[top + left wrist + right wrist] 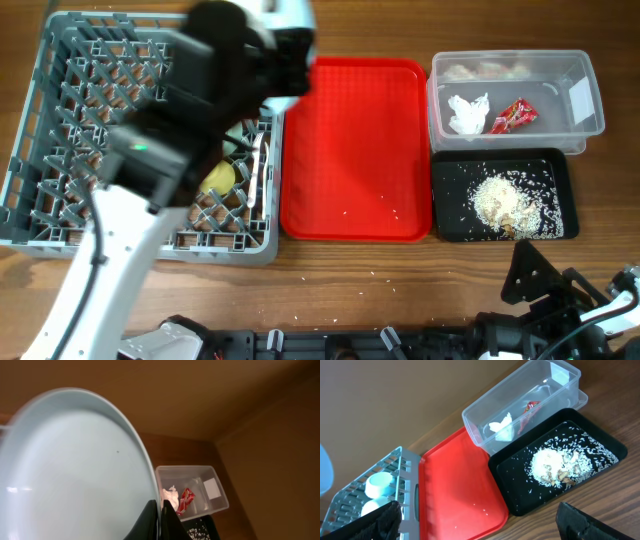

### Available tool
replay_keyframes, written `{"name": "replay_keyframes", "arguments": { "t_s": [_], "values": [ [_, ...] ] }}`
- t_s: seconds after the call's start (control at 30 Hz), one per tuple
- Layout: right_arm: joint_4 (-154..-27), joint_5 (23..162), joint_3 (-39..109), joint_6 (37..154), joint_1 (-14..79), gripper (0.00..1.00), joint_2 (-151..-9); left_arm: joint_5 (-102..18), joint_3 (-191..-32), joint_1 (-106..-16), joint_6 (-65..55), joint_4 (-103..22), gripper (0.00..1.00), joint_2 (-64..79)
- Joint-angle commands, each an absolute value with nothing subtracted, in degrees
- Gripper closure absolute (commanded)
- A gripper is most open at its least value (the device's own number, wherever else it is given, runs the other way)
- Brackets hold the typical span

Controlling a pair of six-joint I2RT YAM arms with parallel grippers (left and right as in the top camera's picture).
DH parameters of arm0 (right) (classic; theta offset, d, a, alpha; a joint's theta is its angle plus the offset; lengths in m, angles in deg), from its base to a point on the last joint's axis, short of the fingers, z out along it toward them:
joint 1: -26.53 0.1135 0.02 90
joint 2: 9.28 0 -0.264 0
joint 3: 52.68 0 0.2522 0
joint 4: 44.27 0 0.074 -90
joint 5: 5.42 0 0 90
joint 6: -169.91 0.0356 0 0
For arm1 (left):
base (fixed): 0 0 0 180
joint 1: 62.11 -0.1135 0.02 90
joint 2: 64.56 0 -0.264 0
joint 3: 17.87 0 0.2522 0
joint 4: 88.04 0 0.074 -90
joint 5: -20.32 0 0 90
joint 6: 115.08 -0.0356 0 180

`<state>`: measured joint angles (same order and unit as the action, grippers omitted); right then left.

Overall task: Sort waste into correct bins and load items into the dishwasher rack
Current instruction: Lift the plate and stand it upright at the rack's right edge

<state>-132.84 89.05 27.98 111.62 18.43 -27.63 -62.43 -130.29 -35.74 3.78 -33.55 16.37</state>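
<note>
Pinching the glossy round pale blue plate is the left hand.

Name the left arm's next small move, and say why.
Probably lower the plate edge-on between the pegs of the rack. The left gripper is shut on the plate's rim and the hand is just to the right of the rack, so the plate likely only needs moving over and setting down.
</note>
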Motion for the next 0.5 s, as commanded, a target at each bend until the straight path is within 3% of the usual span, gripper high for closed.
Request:
{"name": "replay_keyframes", "arguments": {
  "t_s": [0.0,0.1,0.17,0.33,0.47],
  "values": [
    [-132.7,89.1,28.1,112.1,18.2,0.00,-27.1,-29.2,-129.7,-51.1,3.7,-33.3,0.96,20.9],
    [-132.7,89.1,28.1,112.0,18.2,0.00,-27.1,-3.7,-129.7,-61.7,3.7,-39.7,0.96,29.2],
    [-132.7,89.1,28.1,112.1,18.2,0.00,-27.1,4.4,-129.7,-65.8,5.8,-44.5,0.96,36.0],
    [-132.7,89.1,28.1,112.0,18.2,0.00,-27.1,5.1,-129.7,-67.5,6.1,-48.8,0.96,45.9],
    [-132.7,89.1,28.1,112.1,18.2,0.00,-27.1,-4.3,-129.7,-67.5,7.3,-49.3,0.96,48.0]
  ]
}}
